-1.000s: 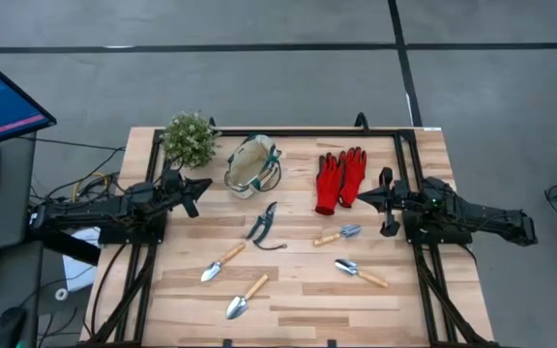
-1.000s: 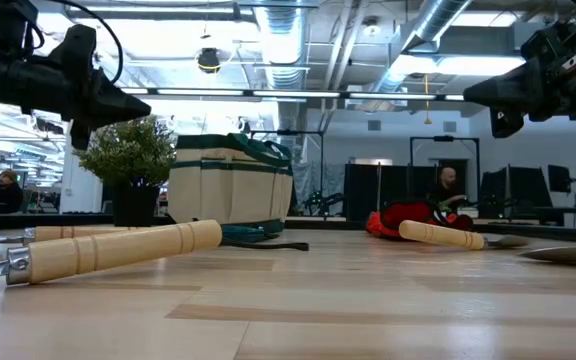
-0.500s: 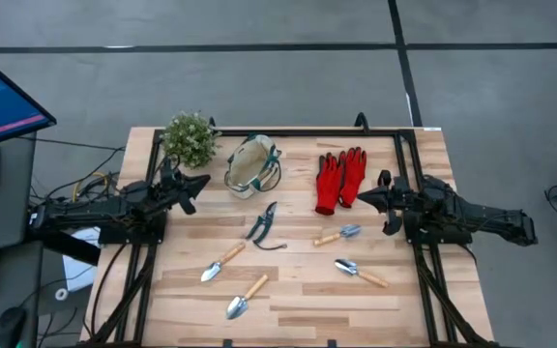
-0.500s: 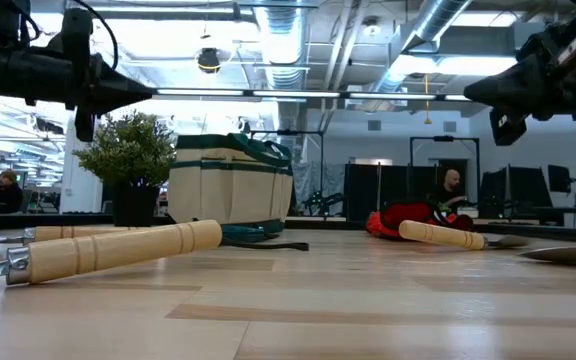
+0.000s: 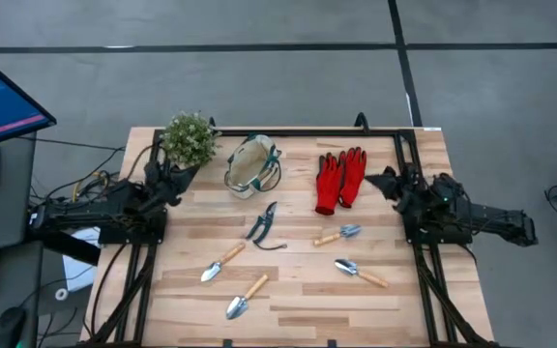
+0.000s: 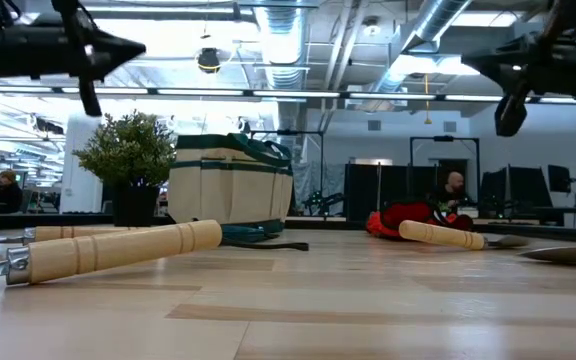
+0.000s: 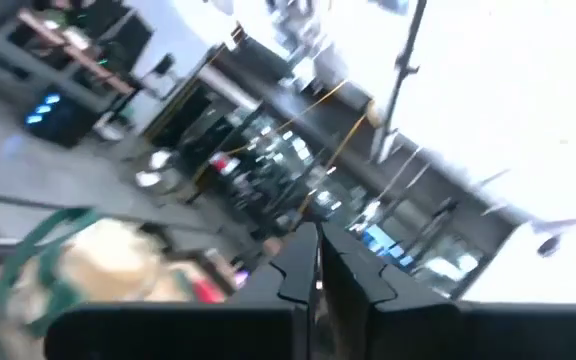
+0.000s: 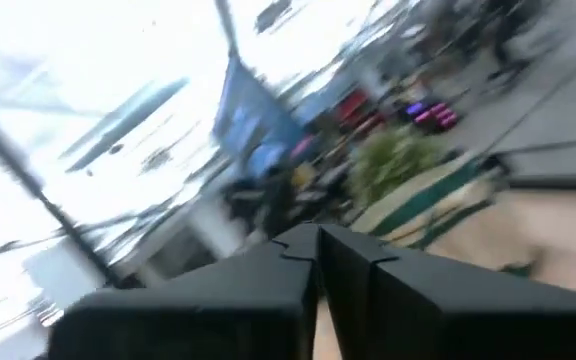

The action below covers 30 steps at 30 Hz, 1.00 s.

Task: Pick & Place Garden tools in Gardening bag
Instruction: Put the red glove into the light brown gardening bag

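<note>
The beige gardening bag with green trim stands on its base at the far middle of the table, also in the low view. The red gloves lie flat to its right. The dark-handled shears and the wooden-handled trowels and forks lie flat on the near half. My left gripper is shut and empty in the air left of the bag. My right gripper is shut and empty in the air right of the gloves.
A bushy green plant in a dark pot stands at the far left, close to my left gripper. Dark frame rails run along the table's left and right sides. A monitor stands off the table's left.
Both grippers have risen and tipped upward, staying shut. My left gripper has swung toward the far edge and the plant. My right gripper has swung toward the far edge beside the gloves. The tools and the bag have not moved.
</note>
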Each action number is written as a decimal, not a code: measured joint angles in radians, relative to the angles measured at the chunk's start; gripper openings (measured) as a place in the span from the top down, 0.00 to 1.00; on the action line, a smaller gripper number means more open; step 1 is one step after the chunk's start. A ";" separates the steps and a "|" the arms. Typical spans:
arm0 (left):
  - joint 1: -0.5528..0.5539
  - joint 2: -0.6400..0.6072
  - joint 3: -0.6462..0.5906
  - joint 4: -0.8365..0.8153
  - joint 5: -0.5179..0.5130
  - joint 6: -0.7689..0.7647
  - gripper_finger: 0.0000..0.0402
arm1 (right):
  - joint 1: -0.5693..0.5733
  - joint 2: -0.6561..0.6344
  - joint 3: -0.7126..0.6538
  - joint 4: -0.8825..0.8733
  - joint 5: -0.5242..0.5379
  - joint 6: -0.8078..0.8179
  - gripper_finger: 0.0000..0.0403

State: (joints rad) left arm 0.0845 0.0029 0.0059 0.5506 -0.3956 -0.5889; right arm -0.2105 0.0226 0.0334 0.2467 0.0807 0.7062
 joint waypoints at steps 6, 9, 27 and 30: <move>0.000 0.010 0.045 0.022 0.008 0.059 0.99 | -0.024 0.111 0.207 -0.247 0.268 -0.095 0.86; 0.000 0.022 0.048 0.018 0.008 0.084 0.99 | -0.039 0.271 0.375 -0.445 0.338 -0.134 0.85; 0.000 0.052 0.048 0.026 0.060 0.083 0.97 | -0.208 1.105 0.953 -1.317 0.359 0.093 0.72; 0.000 0.052 0.048 0.026 0.060 0.083 0.96 | -0.249 1.166 0.947 -1.312 0.282 0.141 0.60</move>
State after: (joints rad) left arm 0.0845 0.0547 0.0540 0.5770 -0.3357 -0.5056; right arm -0.4596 1.1886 0.9803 -1.0656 0.3624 0.8474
